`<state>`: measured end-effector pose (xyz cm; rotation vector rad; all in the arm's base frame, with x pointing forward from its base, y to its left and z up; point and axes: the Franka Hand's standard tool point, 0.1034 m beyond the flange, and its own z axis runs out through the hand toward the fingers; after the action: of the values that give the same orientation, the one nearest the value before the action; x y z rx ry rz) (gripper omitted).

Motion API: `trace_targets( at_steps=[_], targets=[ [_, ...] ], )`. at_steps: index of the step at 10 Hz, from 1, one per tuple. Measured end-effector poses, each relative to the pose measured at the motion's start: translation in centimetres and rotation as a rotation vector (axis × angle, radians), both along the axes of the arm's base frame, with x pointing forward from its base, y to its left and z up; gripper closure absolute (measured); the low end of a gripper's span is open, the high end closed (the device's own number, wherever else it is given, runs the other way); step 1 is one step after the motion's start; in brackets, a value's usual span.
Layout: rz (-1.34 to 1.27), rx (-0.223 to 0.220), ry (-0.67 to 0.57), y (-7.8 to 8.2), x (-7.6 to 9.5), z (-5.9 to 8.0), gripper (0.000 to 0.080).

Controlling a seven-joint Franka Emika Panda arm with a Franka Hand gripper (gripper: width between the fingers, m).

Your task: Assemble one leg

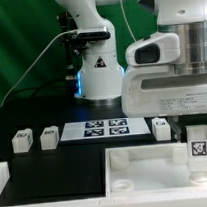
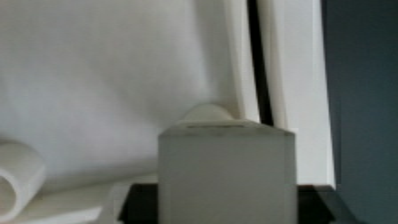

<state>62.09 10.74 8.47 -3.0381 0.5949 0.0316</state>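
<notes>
Black worktop (image 1: 57,177) carries the white tabletop (image 1: 140,149); the jaws clamp the leg (image 1: 198,146), which hangs straight below them, long axis upright, over the tabletop's corner.

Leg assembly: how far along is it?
Done: one leg is gripped. In hand: the gripper holds it upright at the tabletop corner on the exterior view's right. Left: fixing it in; whether it is seated cannot be told. Three other legs lie on the table.

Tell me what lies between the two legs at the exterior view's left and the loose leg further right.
The marker board lies there, flat; the exterior view shows it.
</notes>
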Motion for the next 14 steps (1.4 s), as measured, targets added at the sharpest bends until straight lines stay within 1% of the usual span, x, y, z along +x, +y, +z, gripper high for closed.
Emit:
trace_targets(
  at_steps=[2, 3, 4, 6, 7, 8, 11, 12, 13, 14],
  targets=[
    [-0.245, 0.011, 0.017, -0.1, 0.1, -0.1, 0.0506],
    [-0.383, 0.045, 0.026, -0.6, 0.8, -0.1, 0.0506],
    [-0.512, 0.093, 0.030, -1.2, 1.1, -0.2, 0.0506],
    [-0.771, 0.144, 0.019, -2.2, 1.1, -0.5, 0.0505],
    [-0.880, 0.156, 0.015, -2.2, 1.0, -0.5, 0.0505],
    [-0.970, 0.153, 0.018, -1.9, 0.9, -0.5, 0.0505],
    [-1.249, 0.157, 0.061, -1.8, 0.8, -0.5, 0.0505],
    [-1.354, 0.169, 0.078, -1.8, 0.7, -0.6, 0.0505],
    [-1.451, 0.193, 0.102, -1.6, 0.7, -0.7, 0.0505],
    [-1.627, 0.203, 0.136, -1.3, 0.8, -0.7, 0.0505]
  ],
)
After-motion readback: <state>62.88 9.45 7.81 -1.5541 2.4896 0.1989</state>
